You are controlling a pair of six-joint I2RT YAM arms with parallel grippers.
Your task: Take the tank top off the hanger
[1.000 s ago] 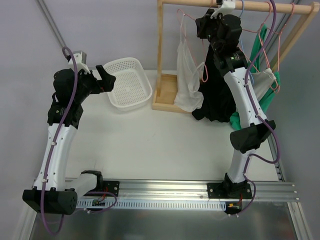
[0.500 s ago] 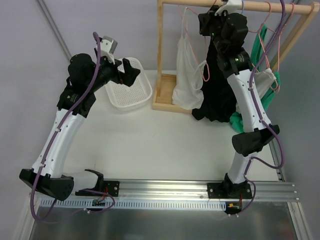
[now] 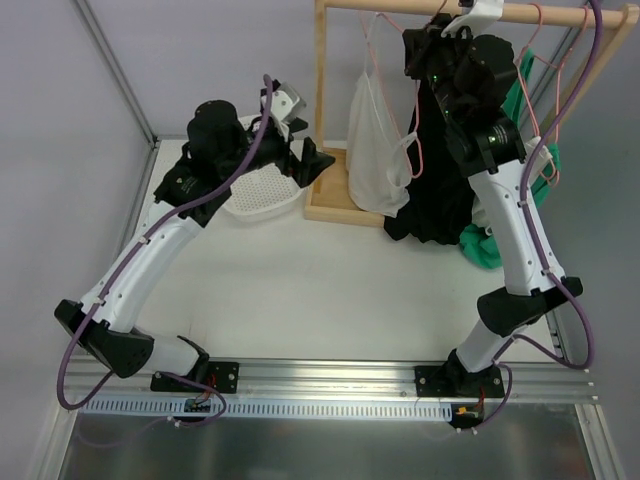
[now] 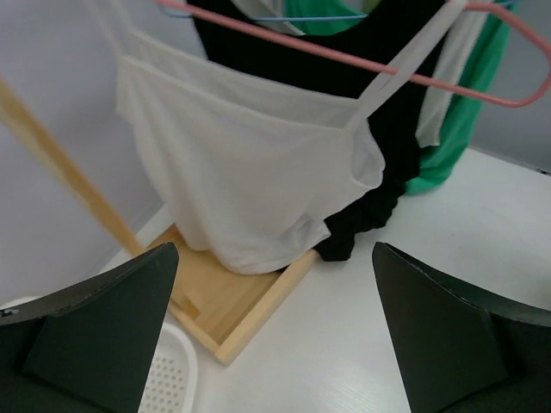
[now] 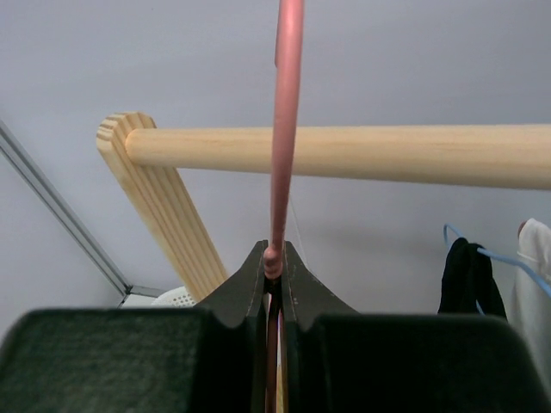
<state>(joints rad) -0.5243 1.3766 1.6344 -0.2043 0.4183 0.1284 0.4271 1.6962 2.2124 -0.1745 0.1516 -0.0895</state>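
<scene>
- While my right pincer (image 3: pixel 436 38) sits high at the wooden rail (image 3: pixel 520 12), its two fingers are pressed together on the wire of the pink hanger (image 3: pixel 414 150); in the right wrist view the clamp (image 5: pixel 274 258) bites just under the rail (image 5: pixel 344 155), with the wire (image 5: pixel 285 103) running straight up out of it.
- White tank top (image 3: pixel 378 150): on that hanger, draped below my right pincer and to its left, its hem bunched over the rack base (image 3: pixel 335 200).
- My left pincer (image 3: pixel 305 160): fingers spread wide, gripping nothing, beside the rack's upright and facing the tank top, apart from it.
- Left wrist view: the tank top (image 4: pixel 250 189) fills the centre, ahead of the gap between my left fingers (image 4: pixel 275 331); one strap crosses the hanger bar (image 4: pixel 344 56).
- Black garment (image 3: pixel 440 190): directly behind the tank top, touching it.
- Green garment (image 3: pixel 480 245): further right, its end on the table (image 3: pixel 330 290).
- White basket (image 3: pixel 255 195): on the table under my left arm, just left of the rack base.
</scene>
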